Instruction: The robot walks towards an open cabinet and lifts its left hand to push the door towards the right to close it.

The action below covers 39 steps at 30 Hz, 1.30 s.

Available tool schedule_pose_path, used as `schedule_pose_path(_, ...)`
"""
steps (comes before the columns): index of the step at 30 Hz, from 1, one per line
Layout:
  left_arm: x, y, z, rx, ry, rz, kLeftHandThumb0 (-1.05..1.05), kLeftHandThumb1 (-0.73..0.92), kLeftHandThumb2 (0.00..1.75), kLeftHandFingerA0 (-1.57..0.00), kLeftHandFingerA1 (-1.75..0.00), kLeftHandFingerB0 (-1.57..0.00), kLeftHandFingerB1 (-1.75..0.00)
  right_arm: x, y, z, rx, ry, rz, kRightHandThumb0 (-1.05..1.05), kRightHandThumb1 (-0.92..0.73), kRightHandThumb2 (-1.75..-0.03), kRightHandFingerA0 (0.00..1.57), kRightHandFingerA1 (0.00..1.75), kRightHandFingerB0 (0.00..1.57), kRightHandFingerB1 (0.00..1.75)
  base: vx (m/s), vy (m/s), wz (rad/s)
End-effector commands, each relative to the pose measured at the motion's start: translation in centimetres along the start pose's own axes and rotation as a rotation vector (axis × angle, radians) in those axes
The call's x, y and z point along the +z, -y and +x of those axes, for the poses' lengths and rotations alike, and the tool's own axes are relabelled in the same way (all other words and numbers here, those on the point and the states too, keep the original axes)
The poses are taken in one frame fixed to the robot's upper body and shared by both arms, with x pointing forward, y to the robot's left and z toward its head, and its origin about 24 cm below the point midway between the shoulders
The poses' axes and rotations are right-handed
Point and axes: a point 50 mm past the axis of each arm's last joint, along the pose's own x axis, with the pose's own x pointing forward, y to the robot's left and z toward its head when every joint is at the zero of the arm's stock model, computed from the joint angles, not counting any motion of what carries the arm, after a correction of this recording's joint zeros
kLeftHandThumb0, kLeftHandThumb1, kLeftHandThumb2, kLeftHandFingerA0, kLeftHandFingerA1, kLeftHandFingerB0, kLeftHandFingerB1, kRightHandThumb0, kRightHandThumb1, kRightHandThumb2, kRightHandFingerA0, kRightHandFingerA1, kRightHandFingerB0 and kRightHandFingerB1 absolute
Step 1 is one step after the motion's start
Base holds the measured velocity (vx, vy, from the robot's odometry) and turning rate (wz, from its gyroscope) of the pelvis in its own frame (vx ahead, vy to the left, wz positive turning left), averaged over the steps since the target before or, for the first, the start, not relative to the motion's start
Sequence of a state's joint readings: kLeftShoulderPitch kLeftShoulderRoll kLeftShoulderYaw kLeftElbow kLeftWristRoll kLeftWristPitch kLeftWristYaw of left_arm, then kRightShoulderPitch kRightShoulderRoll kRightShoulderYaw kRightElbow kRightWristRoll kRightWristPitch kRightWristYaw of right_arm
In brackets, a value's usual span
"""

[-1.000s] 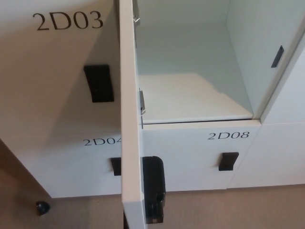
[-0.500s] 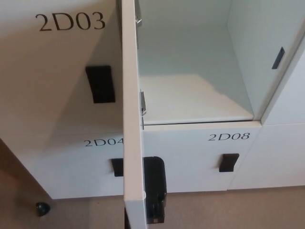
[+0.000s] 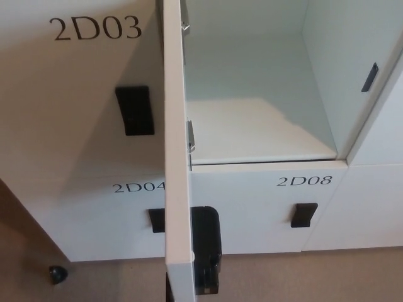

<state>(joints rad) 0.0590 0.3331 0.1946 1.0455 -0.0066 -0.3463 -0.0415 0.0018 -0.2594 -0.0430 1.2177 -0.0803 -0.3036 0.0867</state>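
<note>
Flat white cabinet door [image 3: 176, 157] edge-on, wide open, left of the empty white compartment [image 3: 258, 126] — rigid, probably light on hinges; best pushed on its left face. Neither hand visible — state unknowable.

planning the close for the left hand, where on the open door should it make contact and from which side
Best on the open door's broad left face, near its free front edge above the black handle, coming from the left. The door stands edge-on toward the camera, hinged at the back by the metal hinges, so a flat push rightward there should swing it over the empty compartment. Neither hand shows yet.
</note>
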Motion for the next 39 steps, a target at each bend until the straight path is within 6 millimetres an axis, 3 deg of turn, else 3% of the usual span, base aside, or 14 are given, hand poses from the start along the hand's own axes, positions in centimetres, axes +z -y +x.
schedule_pose_path(1,7.4,4.3,2.1,0.04,0.208,-0.082,-0.2,0.66,0.6,-0.6,-0.41,-0.5,-0.38,-0.1,0.5,-0.1,0.002,-0.014,-0.028,-0.41,-0.63,-0.6,0.69,0.48,0.57,0.43,0.0,0.0,0.0)
schedule_pose_path(5,21.0,18.4,-1.5,-0.271,0.594,0.017,-0.17,0.65,0.59,-0.59,-0.44,-0.47,-0.4,0.3,0.2,0.2,0.002,-0.006,-0.025,-0.39,-0.63,-0.59,0.71,0.48,0.57,0.41,0.0,0.0,0.0)
schedule_pose_path(7,23.5,22.1,-3.9,-0.368,0.657,0.026,-0.17,0.65,0.59,-0.59,-0.44,-0.47,-0.4,0.3,0.3,0.1,-0.002,-0.006,-0.021,-0.39,-0.63,-0.59,0.71,0.48,0.57,0.41,0.0,0.0,0.0)
schedule_pose_path(8,25.8,27.1,-7.2,-0.501,0.691,0.017,-0.16,0.63,0.59,-0.64,-0.47,-0.56,-0.44,0.2,0.5,0.0,-0.007,0.003,-0.016,-0.41,-0.64,-0.59,0.7,0.48,0.59,0.42,0.0,0.0,0.0)
schedule_pose_path(9,25.8,27.1,-7.2,-0.501,0.691,0.017,-0.16,0.63,0.59,-0.64,-0.47,-0.56,-0.44,0.2,0.5,0.0,-0.007,0.003,-0.016,-0.41,-0.64,-0.59,0.7,0.48,0.59,0.42,0.0,0.0,0.0)
schedule_pose_path(12,29.6,38.0,-21.3,-0.931,0.828,0.096,-0.13,0.64,0.58,-0.62,-0.48,-0.52,-0.43,0.1,1.2,-0.4,-0.01,0.045,-0.066,-0.46,-0.7,-0.62,0.69,0.51,0.58,0.42,0.0,0.0,0.0)
schedule_pose_path(13,29.9,39.8,-26.7,-1.085,0.897,0.129,0.41,0.92,1.13,0.0,-0.55,-0.02,-0.44,0.3,1.3,-0.4,-0.013,0.058,-0.078,-0.46,-0.7,-0.62,0.69,0.51,0.58,0.42,0.0,0.0,0.0)
schedule_pose_path(16,30.0,40.7,-31.5,-1.216,0.966,0.155,0.41,0.92,1.13,0.0,-0.55,-0.02,-0.44,0.5,1.3,-0.4,-0.018,0.069,-0.08,-0.46,-0.7,-0.62,0.69,0.51,0.58,0.42,0.0,0.0,0.14)
schedule_pose_path(17,29.6,41.1,-34.4,-1.302,1.028,0.188,0.65,0.92,1.37,0.0,-0.02,0.0,0.0,0.6,1.4,-0.4,-0.024,0.074,-0.076,-0.46,-0.7,-0.62,0.69,0.51,0.58,0.42,0.0,0.0,0.23)
schedule_pose_path(18,29.3,41.3,-36.0,-1.35,1.067,0.212,0.65,0.92,1.37,0.0,-0.02,0.0,0.0,0.7,1.5,-0.3,-0.028,0.077,-0.074,-0.46,-0.7,-0.62,0.69,0.51,0.58,0.42,0.0,0.0,-0.1)
schedule_pose_path(19,28.7,41.2,-38.9,-1.455,1.134,0.232,-0.09,0.67,0.58,-0.63,-0.56,-0.53,-0.48,1.0,1.6,-0.3,-0.046,0.089,-0.048,-0.39,-0.65,-0.59,0.7,0.49,0.55,0.4,0.0,0.0,0.0)
schedule_pose_path(21,27.9,40.8,-41.7,-1.563,1.196,0.25,-0.09,0.67,0.58,-0.63,-0.56,-0.53,-0.48,1.3,1.9,-0.3,-0.068,0.103,-0.016,-0.39,-0.65,-0.59,0.7,0.49,0.55,0.4,0.0,0.0,0.0)
schedule_pose_path(32,26.8,39.5,-43.4,-1.728,1.178,0.25,-0.05,0.69,0.59,-0.56,-0.58,-0.47,-0.48,1.8,2.6,-0.1,-0.065,0.096,-0.012,-0.4,-0.66,-0.6,0.68,0.46,0.56,0.41,0.0,0.0,0.0)
schedule_pose_path(39,28.4,39.7,-40.9,-1.603,1.224,0.272,-0.1,0.62,0.57,-0.7,-0.57,-0.57,-0.48,2.3,2.4,0.2,-0.088,0.102,0.083,-0.36,-0.59,-0.58,0.72,0.54,0.61,0.46,0.0,0.0,0.0)
